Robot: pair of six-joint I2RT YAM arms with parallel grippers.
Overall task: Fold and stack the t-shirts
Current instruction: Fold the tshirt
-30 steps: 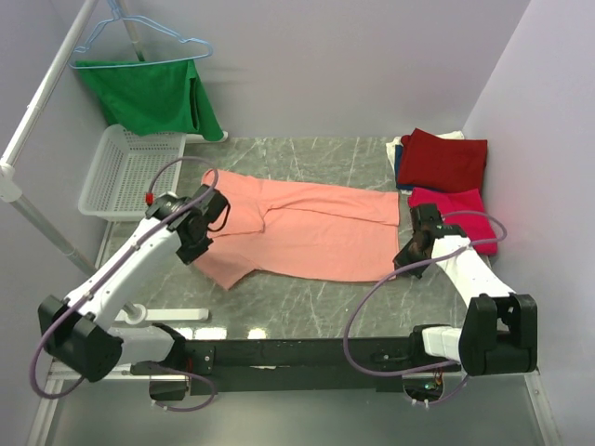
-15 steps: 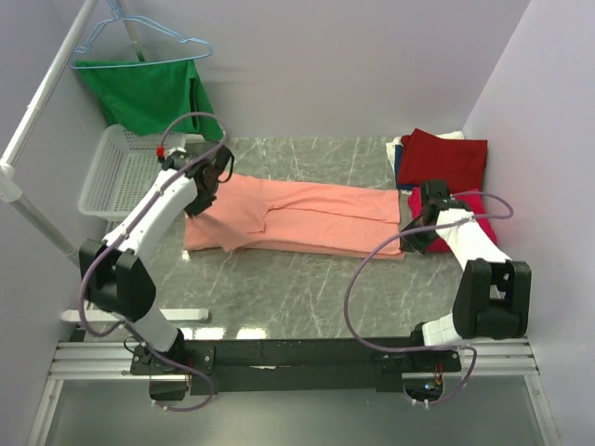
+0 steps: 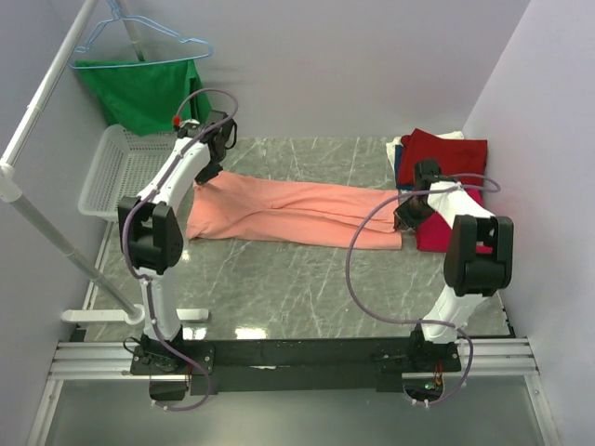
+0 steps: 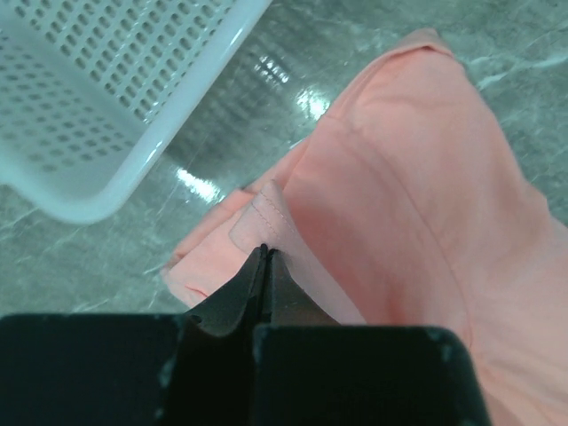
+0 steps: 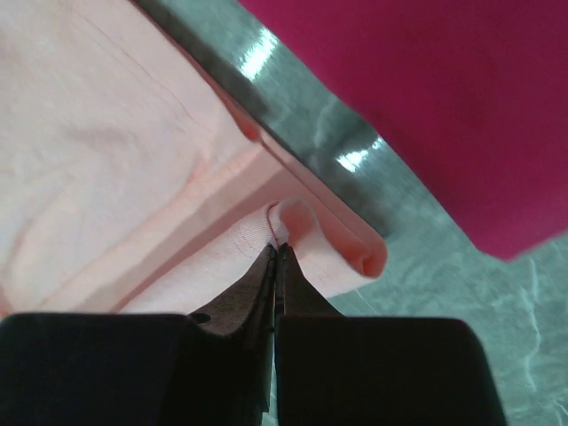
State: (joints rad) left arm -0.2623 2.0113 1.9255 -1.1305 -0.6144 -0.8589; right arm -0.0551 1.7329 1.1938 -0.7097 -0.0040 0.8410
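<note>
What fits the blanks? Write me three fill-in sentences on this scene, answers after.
The left gripper pinches the salmon-pink t-shirt beside the white mesh ____.
The right gripper is ____ on that shirt's other end.
The dark red t-shirt lies in the far ____ corner.
Missing: basket; shut; right.

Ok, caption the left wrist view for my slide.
Left gripper pinches a hem fold of the salmon-pink t-shirt on the grey marble table, beside the white mesh basket.
</note>
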